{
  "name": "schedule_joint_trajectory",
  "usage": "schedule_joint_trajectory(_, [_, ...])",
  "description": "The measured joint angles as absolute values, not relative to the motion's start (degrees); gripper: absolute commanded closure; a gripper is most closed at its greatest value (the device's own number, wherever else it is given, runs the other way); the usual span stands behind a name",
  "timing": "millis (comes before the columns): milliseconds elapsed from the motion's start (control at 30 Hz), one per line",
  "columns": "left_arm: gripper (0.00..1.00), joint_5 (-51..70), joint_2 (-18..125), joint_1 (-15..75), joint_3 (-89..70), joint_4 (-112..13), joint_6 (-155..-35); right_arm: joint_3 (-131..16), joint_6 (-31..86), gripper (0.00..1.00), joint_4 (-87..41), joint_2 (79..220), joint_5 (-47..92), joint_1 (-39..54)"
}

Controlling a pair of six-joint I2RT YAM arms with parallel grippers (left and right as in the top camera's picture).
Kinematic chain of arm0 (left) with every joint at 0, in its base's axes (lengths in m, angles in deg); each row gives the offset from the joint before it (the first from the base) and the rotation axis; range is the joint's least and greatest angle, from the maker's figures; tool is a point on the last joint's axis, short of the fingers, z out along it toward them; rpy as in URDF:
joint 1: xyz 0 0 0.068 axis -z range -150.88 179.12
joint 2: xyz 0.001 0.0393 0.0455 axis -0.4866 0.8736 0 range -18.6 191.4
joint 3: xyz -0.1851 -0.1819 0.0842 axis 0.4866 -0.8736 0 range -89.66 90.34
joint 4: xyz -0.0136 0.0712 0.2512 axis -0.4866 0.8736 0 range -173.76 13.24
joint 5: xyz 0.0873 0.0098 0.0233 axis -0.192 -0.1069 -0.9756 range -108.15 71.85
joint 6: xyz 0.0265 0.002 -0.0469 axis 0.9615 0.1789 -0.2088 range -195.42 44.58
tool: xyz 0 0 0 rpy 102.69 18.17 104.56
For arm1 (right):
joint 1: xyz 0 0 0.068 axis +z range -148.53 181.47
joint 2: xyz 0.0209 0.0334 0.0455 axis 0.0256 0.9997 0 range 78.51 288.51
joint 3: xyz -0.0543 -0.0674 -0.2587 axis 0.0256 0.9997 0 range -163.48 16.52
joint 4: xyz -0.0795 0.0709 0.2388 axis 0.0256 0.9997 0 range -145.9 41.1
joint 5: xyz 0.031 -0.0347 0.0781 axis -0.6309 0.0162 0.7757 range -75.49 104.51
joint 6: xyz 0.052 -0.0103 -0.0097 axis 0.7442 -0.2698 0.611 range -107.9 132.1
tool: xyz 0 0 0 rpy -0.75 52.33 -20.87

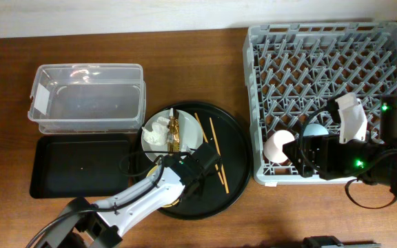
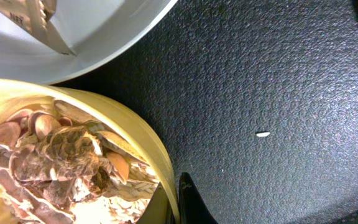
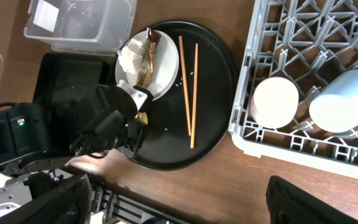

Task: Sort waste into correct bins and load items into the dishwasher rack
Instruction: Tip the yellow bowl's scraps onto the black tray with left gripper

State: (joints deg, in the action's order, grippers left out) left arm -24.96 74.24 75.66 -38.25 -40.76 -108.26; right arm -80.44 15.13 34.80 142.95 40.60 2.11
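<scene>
Two down in the rack (image 1: 322, 29), pink cup (image 3: 275, 101) and blue cup (image 3: 347, 99); left claw (image 2: 174, 202) pinches the yellow bowl (image 2: 5, 102) by its rim, likely to tip scraps (image 2: 61, 162) out.

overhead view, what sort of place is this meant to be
Most likely a mock dish-clearing station on a wooden table: a grey dishwasher rack holding a pink cup, a round black tray with a used plate and chopsticks, plus a clear box and flat black tray.
</scene>
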Motion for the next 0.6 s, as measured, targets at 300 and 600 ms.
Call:
schedule_joint_trajectory(300, [1.0,-18.6,57.1,64.9,-30.7,-27.7,-103.7,-80.4,15.2,0.1,35.0,143.0,40.6,2.2])
schedule_joint_trajectory(600, [1.0,19.5,60.3,17.8,-29.9,-27.0,-72.1,-80.4,15.2,0.1,35.0,143.0,40.6,2.2])
